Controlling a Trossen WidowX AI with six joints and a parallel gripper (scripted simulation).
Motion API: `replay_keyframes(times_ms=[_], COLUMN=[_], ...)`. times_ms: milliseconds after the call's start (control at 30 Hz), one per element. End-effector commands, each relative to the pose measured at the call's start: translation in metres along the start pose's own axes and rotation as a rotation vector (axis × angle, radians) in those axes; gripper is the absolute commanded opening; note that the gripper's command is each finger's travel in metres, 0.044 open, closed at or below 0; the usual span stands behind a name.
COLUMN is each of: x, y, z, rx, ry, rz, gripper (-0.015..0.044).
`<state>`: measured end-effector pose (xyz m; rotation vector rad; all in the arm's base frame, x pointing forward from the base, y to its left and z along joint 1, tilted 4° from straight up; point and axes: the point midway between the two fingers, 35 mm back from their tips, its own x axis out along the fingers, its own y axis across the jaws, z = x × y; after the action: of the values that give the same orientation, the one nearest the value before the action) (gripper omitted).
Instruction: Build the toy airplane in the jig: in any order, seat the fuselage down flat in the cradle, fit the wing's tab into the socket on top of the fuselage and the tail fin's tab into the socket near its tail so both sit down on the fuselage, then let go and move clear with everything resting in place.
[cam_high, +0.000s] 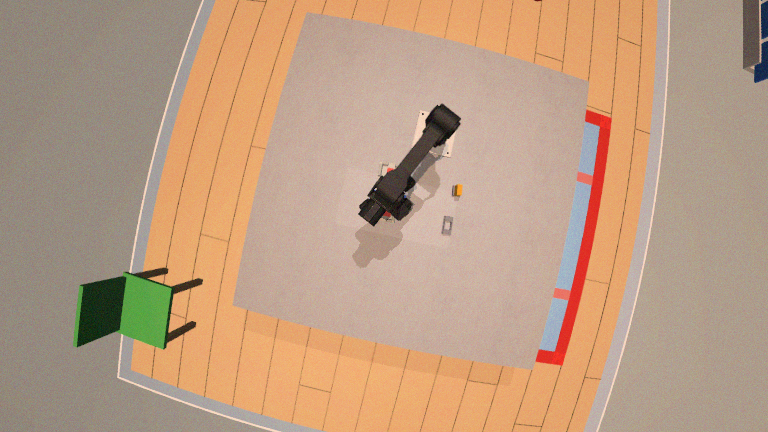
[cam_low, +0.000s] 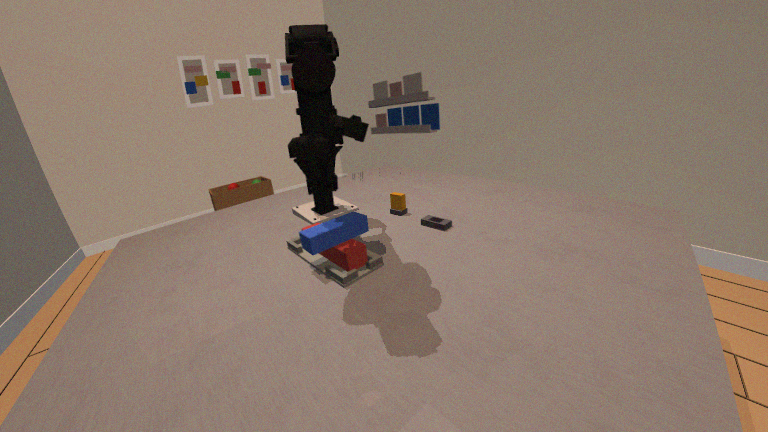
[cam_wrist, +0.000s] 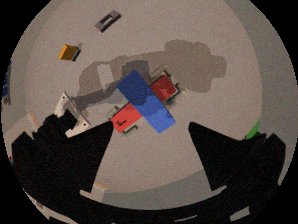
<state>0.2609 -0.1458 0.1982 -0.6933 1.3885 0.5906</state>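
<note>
Black gripper (cam_low: 350, 127) (cam_wrist: 152, 125) wide apart, nothing held, above the blue block-shaped wing (cam_low: 334, 232) (cam_wrist: 146, 101), which lies crosswise over the red fuselage (cam_low: 349, 254) (cam_wrist: 163, 88); orange tail fin (cam_high: 457, 190) (cam_low: 397, 202) (cam_wrist: 69, 52), likely next, stands off on the arm-base side.

From my remote post, open air separates the jaws from the blue wing (cam_wrist: 146, 101) (cam_low: 334, 232), which lies across the red fuselage (cam_wrist: 163, 87) (cam_low: 351, 254) and blocks any straight descent onto its middle. The fuselage's socketed end pokes out past the wing, open from above. The orange fin (cam_high: 457, 190) (cam_low: 397, 202) (cam_wrist: 69, 52) stands well apart, counter (cam_high: 499, 268) (cam_low: 483, 322) showing between it and the gray slotted block (cam_high: 447, 225) (cam_low: 436, 222) (cam_wrist: 108, 21).
</note>
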Motion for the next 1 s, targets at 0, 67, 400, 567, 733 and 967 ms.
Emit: replay_keyframes(times_ms=[0, 67, 400, 567, 733, 967], x=[0.001, 0.001, 0.001, 0.001, 0.002, 0.001], y=[-0.001, -0.001, -0.001, -0.001, 0.025, 0.094], z=[0.0, 0.0, 0.0, 0.0, 0.043, 0.108], rx=[0.718, 0.782, 0.782, 0.782, 0.783, 0.783], ry=[-0.002, -0.002, -0.002, -0.002, -0.001, 0.001], rz=[0.005, 0.005, 0.005, 0.005, 0.013, 0.024], gripper=[0.044, 0.044, 0.044, 0.044, 0.044, 0.044])
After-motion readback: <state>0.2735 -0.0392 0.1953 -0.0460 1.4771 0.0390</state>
